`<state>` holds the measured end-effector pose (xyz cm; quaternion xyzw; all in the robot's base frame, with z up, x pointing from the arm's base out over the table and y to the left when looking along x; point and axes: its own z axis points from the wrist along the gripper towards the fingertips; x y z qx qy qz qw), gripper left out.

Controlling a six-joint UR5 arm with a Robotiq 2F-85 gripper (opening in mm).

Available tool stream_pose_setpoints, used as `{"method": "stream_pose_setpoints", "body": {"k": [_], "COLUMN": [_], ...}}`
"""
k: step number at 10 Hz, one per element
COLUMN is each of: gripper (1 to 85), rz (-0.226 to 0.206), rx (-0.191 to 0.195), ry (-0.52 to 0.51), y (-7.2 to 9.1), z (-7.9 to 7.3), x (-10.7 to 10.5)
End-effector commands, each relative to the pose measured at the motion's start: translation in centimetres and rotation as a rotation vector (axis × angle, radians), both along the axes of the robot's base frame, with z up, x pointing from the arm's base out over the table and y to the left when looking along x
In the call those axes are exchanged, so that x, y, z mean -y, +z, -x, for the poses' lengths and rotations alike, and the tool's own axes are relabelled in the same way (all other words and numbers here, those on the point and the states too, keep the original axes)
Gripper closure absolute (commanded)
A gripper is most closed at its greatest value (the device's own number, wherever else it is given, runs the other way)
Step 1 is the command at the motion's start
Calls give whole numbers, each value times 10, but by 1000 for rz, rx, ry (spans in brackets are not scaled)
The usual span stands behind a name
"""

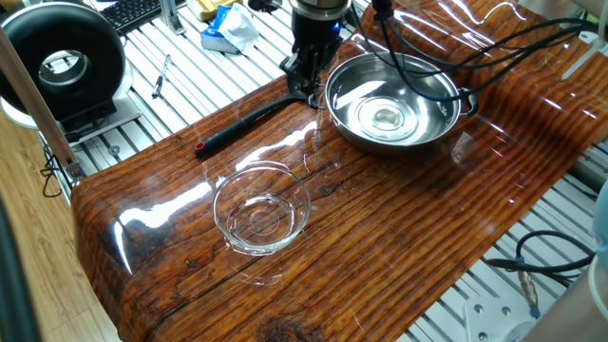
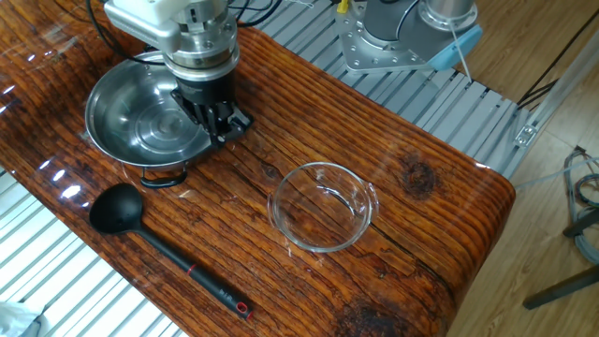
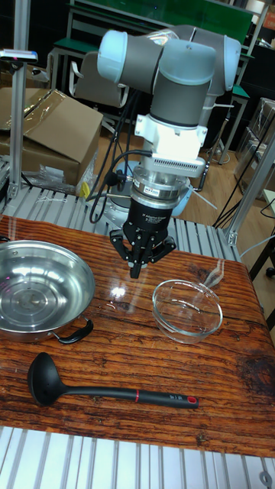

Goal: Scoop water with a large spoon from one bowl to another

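Gripper beside the steel bowl.
It is closed and holds nothing; the ladle lies apart on the desk.

We see bright overhead light glaring white across the glossy table, strongest along its far edge. All views stay sharp.

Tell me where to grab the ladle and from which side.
Grip the ladle around the middle of its slim straight handle, coming straight down from above with the gripper fingers across it. It lies flat on the table, apart from the steel bowl, so the handle is open on both sides; the round cup is probably too bulky to pinch.
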<state>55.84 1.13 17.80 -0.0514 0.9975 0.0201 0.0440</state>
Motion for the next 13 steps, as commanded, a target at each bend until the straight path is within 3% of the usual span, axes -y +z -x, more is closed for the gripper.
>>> {"method": "stream_pose_setpoints", "body": {"k": [1,4,6,13], "gripper": [847,847,847,847], "rz": [-53,-32,-50,-56], "rx": [22,57,76,80], "ry": [-16,1,2,15], "y": [-11,-20,-27,-29], "z": [-8,-18,-25,-25], "x": [-13,-8,-13,-14]}}
